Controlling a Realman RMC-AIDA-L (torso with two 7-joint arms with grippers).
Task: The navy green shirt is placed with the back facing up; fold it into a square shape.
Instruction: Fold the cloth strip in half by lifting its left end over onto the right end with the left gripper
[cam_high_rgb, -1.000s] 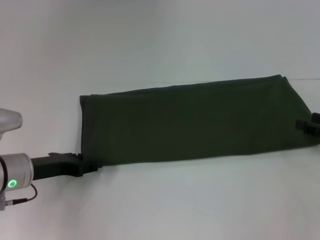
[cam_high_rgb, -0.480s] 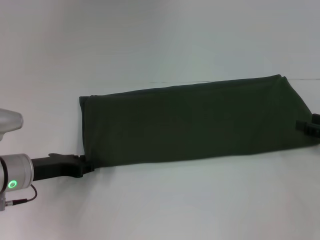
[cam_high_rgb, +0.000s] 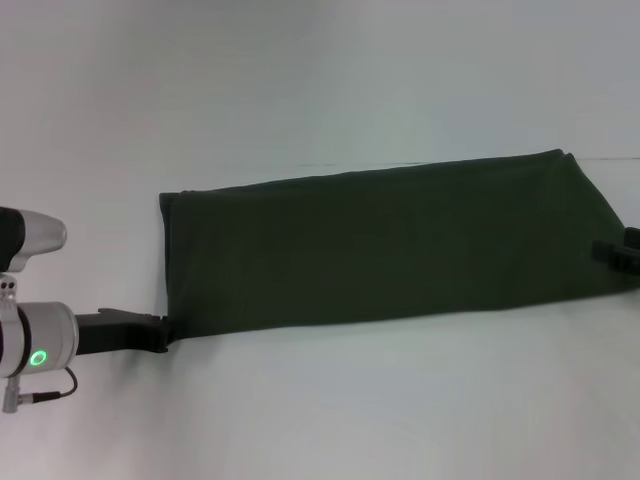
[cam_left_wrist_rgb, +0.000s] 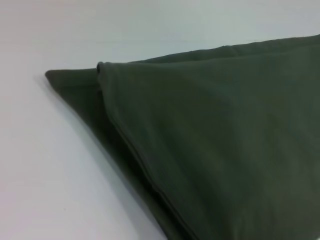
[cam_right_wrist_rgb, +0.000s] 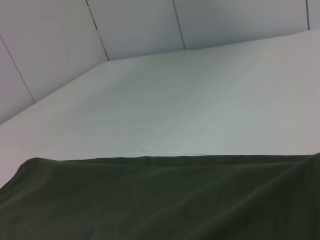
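The navy green shirt (cam_high_rgb: 390, 245) lies on the white table as a long folded band running from left to right. My left gripper (cam_high_rgb: 160, 333) is low at the band's near left corner, touching or just beside its edge. At the band's right end, my right gripper (cam_high_rgb: 612, 254) shows only as a small dark part against the cloth at the picture's edge. The left wrist view looks closely at the shirt's layered corner (cam_left_wrist_rgb: 225, 150), with one hem lying over another. In the right wrist view the shirt (cam_right_wrist_rgb: 160, 200) fills the foreground.
The white table (cam_high_rgb: 320, 90) stretches wide behind the shirt and in front of it. A thin seam line (cam_high_rgb: 350, 165) crosses the table just behind the cloth. Pale wall panels (cam_right_wrist_rgb: 135, 25) rise beyond the table's far edge.
My left gripper has drawn back to the left, off the shirt's near left corner that it overlapped a second ago. The shirt and the right gripper have stayed put.
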